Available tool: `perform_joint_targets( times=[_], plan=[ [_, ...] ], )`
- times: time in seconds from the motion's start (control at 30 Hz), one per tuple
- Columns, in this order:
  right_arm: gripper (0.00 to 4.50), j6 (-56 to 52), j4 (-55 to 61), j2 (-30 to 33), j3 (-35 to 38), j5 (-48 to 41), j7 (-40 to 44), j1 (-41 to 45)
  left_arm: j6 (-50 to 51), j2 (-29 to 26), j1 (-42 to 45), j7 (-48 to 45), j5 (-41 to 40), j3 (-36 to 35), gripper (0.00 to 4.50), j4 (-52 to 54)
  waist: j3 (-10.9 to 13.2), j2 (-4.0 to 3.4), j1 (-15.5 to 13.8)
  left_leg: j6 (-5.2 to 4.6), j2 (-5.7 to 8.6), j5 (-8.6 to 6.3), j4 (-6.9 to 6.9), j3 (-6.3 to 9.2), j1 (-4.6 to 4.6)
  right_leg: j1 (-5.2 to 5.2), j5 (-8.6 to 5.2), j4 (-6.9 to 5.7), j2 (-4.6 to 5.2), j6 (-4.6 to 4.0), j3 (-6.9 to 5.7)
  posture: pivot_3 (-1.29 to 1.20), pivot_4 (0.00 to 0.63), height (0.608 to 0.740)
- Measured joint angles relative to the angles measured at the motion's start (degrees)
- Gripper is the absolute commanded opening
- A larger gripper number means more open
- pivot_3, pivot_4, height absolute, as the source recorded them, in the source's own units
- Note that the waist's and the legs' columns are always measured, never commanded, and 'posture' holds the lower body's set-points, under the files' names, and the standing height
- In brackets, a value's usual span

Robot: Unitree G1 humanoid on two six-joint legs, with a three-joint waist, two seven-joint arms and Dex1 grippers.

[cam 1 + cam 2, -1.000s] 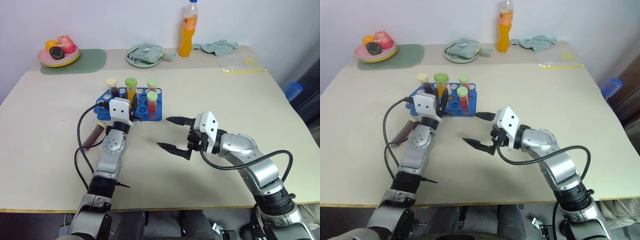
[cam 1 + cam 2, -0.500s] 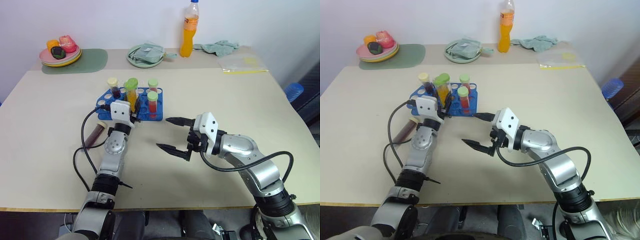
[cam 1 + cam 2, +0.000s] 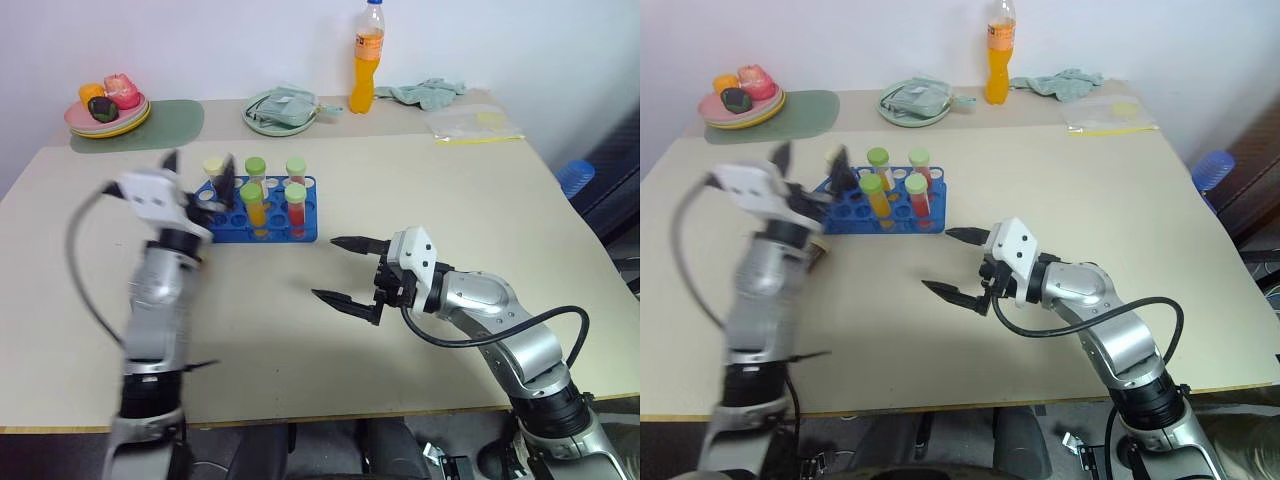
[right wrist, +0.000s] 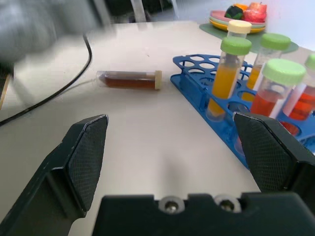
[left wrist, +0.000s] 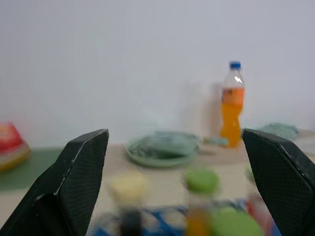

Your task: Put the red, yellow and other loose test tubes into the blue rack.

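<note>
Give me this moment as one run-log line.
left gripper: open, empty, raised beside blue rack | right gripper: open, empty | dark tube: loose on table | next: rack it

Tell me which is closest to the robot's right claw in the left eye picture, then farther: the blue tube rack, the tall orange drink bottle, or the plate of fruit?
From the right gripper:
1. Blue plastic tube rack, just beyond, toward the left.
2. Tall orange drink bottle, straight back by the wall.
3. Plate of fruit, far back left corner.

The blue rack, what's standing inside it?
The blue rack holds capped tubes: yellow-orange ones and red ones with green caps, plus one cream-capped tube behind. The front tubes' bottoms show through the rack's open side.
</note>
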State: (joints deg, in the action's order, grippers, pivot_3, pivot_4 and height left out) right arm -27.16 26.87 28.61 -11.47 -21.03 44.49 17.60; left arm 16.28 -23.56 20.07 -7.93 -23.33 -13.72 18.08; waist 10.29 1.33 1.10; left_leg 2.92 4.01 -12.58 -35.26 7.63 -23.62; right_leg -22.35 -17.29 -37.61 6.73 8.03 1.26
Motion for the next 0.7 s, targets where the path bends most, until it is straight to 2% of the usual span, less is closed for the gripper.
perform_joint_targets(
  times=[0.07, 0.17, 0.23, 0.33, 0.4, 0.5, 0.7],
  plan=[
    [4.50, 0.0, 0.0, 0.0, 0.0, 0.0, 0.2, 0.0, 12.0, -7.0, 0.1, -1.0, -3.8, -2.0, 4.45, 1.8, 0.0, -0.01, 0.0, -0.01, 0.01, -0.01, 0.01, -0.02, 0.06, 0.05, 0.00, 0.00, 0.00, 0.00, 0.03, 0.00, 0.150, 0.740],
    [4.50, 0.1, -0.2, 0.0, 0.0, 0.0, 0.8, 0.2, 35.4, -18.6, 1.4, -1.7, -8.5, -3.1, 4.45, 1.1, 0.0, 0.05, 0.1, -0.02, 0.01, -0.01, 0.00, 0.00, 0.05, 0.03, -0.01, -0.09, -0.02, 0.02, 0.02, 0.00, 0.150, 0.740],
    [4.50, 0.2, -0.8, 0.0, -0.1, 0.0, 1.3, 0.5, 50.4, -25.2, 5.2, -4.2, -12.2, -2.6, 4.45, -0.5, 0.1, 0.09, 0.0, -0.02, 0.02, -0.01, -0.02, 0.00, 0.05, 0.03, -0.02, -0.12, -0.02, 0.03, -0.01, 0.00, 0.150, 0.740],
    [4.50, 0.9, -1.7, -0.4, -0.3, 0.0, 2.0, 1.4, 68.5, -32.0, 13.1, -8.5, -16.3, 0.7, 4.45, -3.3, 0.1, 0.09, 0.0, -0.02, 0.03, -0.01, 0.00, -0.02, 0.07, 0.03, -0.03, -0.13, -0.02, 0.03, 0.00, 0.00, 0.150, 0.740],
    [4.50, 1.4, -2.2, -0.6, -0.6, 0.1, 2.2, 1.6, 73.9, -33.8, 15.2, -10.4, -17.3, 3.2, 4.45, -4.1, 0.1, 0.04, 0.1, 0.00, 0.02, 0.00, 0.04, -0.01, 0.10, 0.01, -0.03, -0.16, -0.01, 0.02, 0.02, 0.00, 0.150, 0.740],
    [4.50, 1.8, -2.5, -0.8, -0.7, 0.2, 2.2, 1.6, 75.7, -37.0, 15.5, -12.4, -16.6, 11.6, 4.45, -4.7, 0.1, 0.04, 0.5, 0.04, 0.00, 0.02, 0.09, -0.06, 0.10, -0.09, -0.04, -0.22, -0.02, 0.00, 0.11, 0.00, 0.150, 0.740],
    [4.50, 2.4, -2.5, -1.0, -1.2, 1.2, 1.6, 1.3, 75.2, -34.0, 16.0, -13.1, -12.3, 19.5, 4.45, -10.2, 0.1, 0.05, 0.0, 0.05, 0.00, 0.03, 0.08, -0.08, 0.08, -0.11, -0.05, -0.21, 0.00, -0.02, 0.12, 0.00, 0.150, 0.740]
  ],
)
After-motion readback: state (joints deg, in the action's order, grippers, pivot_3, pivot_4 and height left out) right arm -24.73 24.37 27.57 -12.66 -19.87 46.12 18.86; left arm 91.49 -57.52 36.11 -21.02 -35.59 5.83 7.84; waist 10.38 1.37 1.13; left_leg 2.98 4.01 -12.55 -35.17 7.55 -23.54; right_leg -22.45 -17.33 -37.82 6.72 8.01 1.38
